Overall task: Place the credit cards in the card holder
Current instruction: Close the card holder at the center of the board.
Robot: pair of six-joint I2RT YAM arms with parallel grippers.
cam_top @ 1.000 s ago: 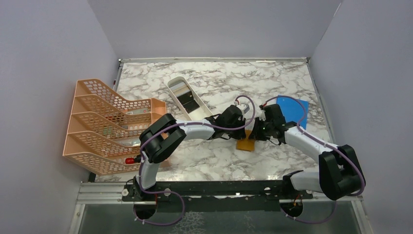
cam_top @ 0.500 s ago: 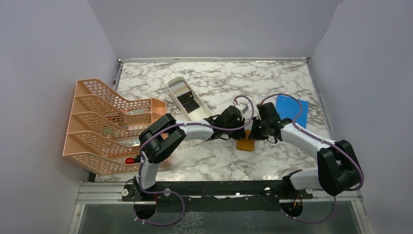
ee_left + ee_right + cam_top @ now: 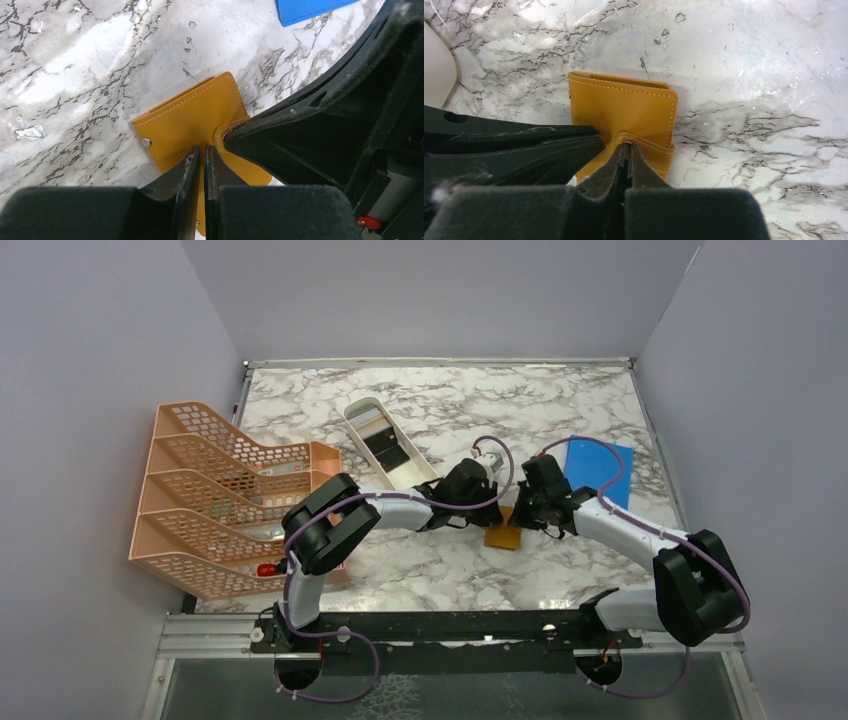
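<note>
The left arm (image 3: 400, 508) and right arm (image 3: 625, 530) are built of white link shells joined by bulky black housings, purple cables (image 3: 585, 439) are looped along them, and the left pincer (image 3: 200, 152) and right pincer (image 3: 625, 150) are matte black and tapered.

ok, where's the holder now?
Top view, centre-right of the table: the holder lies between the left hand and right hand, near-left of the blue sheet.

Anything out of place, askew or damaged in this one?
Nothing spilled or damaged. The card holder lies folded, slightly askew on the table. The right gripper has its jaws shut on the snap tab, and the left gripper rests shut on the holder's face beside it.
</note>
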